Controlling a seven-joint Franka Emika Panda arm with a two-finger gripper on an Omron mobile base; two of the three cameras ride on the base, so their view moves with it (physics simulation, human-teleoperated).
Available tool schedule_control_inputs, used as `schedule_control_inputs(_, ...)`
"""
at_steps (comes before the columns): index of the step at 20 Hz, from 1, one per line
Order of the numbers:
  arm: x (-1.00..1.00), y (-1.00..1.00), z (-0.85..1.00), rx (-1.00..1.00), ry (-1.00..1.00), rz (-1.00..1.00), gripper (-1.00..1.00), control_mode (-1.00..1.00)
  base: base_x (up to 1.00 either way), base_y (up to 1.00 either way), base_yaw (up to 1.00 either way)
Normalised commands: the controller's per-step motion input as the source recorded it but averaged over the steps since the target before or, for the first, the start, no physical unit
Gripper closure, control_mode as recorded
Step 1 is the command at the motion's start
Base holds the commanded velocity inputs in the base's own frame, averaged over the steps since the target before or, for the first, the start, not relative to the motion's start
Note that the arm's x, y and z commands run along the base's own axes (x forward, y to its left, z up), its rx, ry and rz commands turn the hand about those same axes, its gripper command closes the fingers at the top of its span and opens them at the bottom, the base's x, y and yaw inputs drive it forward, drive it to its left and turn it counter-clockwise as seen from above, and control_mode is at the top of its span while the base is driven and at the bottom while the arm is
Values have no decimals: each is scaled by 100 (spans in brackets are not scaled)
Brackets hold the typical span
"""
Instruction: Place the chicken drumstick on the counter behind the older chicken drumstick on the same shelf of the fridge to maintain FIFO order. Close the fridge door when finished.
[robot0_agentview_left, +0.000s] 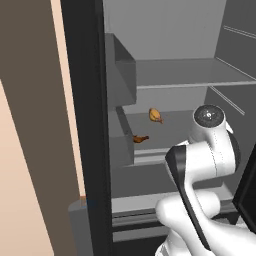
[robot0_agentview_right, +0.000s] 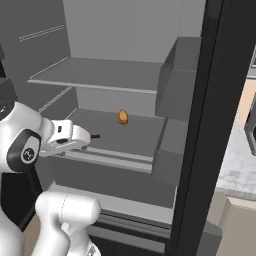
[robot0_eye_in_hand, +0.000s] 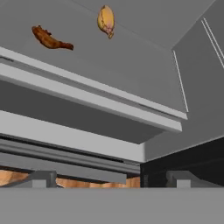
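The fridge stands open. On its middle shelf the plump golden chicken drumstick lies toward the back, and the thin dark reddish older chicken drumstick lies in front of it near the lip. The hand view shows both, the golden chicken drumstick beyond the older chicken drumstick. My gripper hangs just in front of the shelf's front lip. It is open and holds nothing, its fingertips wide apart. Part of the older chicken drumstick peeks past the hand.
A second grey shelf sits above. Grey door bins line the open black door on the right, and more bins hang on the left. The marble counter shows beyond the right door. My arm's wrist hides the shelf's right part.
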Motion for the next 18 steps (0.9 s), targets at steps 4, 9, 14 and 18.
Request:
schedule_control_inputs(4, 0, 0, 0, 0, 0, 0, -100, 100, -90, -28, -1)
schedule_control_inputs(9, 0, 0, 0, 0, 0, 0, -100, 100, -34, -5, 0)
schedule_control_inputs(14, 0, 0, 0, 0, 0, 0, -100, 100, -43, -25, -1)
schedule_control_inputs(18, 0, 0, 0, 0, 0, 0, -100, 100, -38, -39, -6)
